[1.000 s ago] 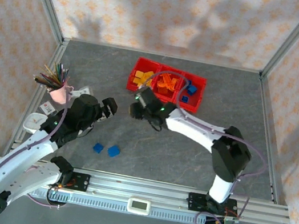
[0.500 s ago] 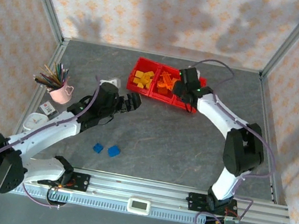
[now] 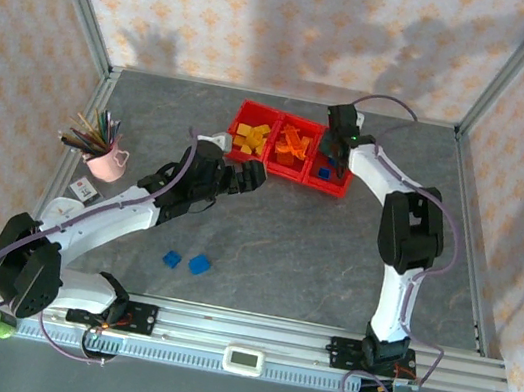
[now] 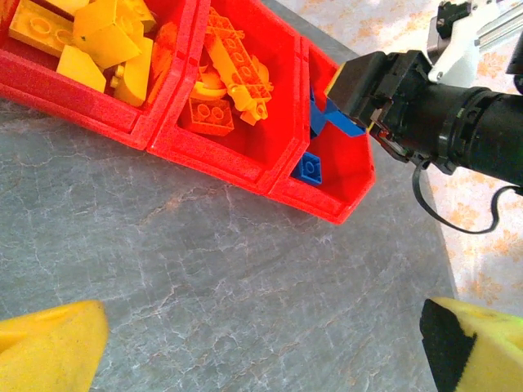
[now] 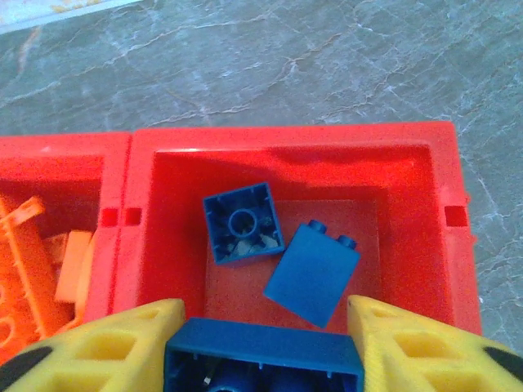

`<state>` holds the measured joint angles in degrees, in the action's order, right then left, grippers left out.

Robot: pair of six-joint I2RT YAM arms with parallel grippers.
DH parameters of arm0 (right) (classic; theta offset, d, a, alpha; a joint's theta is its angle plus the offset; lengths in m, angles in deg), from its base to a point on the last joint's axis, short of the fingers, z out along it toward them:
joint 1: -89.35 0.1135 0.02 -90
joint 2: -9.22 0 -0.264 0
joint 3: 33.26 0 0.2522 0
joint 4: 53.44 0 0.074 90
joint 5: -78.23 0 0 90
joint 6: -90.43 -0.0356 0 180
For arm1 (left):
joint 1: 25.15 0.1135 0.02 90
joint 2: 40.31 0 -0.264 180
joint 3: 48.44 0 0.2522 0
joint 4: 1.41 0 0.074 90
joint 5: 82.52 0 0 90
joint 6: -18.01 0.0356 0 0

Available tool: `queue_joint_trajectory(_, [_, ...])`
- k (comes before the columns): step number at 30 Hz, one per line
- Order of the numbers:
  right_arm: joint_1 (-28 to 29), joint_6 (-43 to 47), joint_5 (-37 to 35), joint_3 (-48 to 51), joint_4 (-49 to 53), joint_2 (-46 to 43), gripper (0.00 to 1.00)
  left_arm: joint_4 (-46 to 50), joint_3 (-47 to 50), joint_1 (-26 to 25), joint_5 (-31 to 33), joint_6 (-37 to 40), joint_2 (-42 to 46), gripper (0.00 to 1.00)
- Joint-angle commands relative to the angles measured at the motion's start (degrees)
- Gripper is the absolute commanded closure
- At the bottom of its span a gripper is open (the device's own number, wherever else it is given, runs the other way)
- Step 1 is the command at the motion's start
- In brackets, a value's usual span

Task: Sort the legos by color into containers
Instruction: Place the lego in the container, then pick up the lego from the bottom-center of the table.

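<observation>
Our right claw [image 3: 331,149] has swung from the middle of the table up to the far right, and now it hangs over the right-hand bin of the red containers [image 3: 340,187]. Our left arm has stretched out too, so our left claw [image 3: 245,177] now sits just near the left bin. That tells us a blue brick is being dropped off, and the sorting is nearly done.

In the right wrist view, a long blue brick [image 5: 263,354] sits between the yellow fingers [image 5: 106,339]. The fingers have started to spread, and we cannot tell if they are gripping the brick or have just let it go. Below it, two more blue bricks [image 5: 243,223] already lie on the bin floor.

The left claw is spread wide with nothing in it. Its yellow fingertips [image 4: 51,353] show at the bottom corners of the left wrist view, with bare table between them.

The yellow bricks [image 3: 248,137] lie in the left bin and the orange bricks [image 3: 293,145] in the middle bin. Two small blue bricks [image 3: 186,262] still wait on the table, near us and left of the middle. We think those two go next.
</observation>
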<state>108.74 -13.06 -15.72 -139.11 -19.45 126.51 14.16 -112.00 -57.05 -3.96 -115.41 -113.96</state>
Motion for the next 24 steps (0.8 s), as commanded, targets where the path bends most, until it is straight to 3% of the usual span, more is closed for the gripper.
queue_joint_trajectory(1, [-0.3, 1.5, -2.1, -3.4, 1.3, 1.2, 0.43, -1.8, -1.7, -0.3, 0.2, 0.9, 0.5, 0.01])
queue_joint_trajectory(4, [-0.3, 1.8, -0.8, -3.1, 0.8, -0.6, 0.33, -1.5, -2.2, -0.3, 0.2, 1.1, 0.5, 0.01])
queue_joint_trajectory(11, [1.8, 1.6, 2.7, 1.6, 0.1, -8.0, 0.25, -0.4, -1.0, -0.3, 2.3, 0.9, 2.7, 0.01])
queue_joint_trajectory(24, [19.6, -0.6, 1.4, 18.6, 0.1, -21.2, 0.18, 7.2, 8.9, 1.1, 10.5, -2.4, 18.6, 0.01])
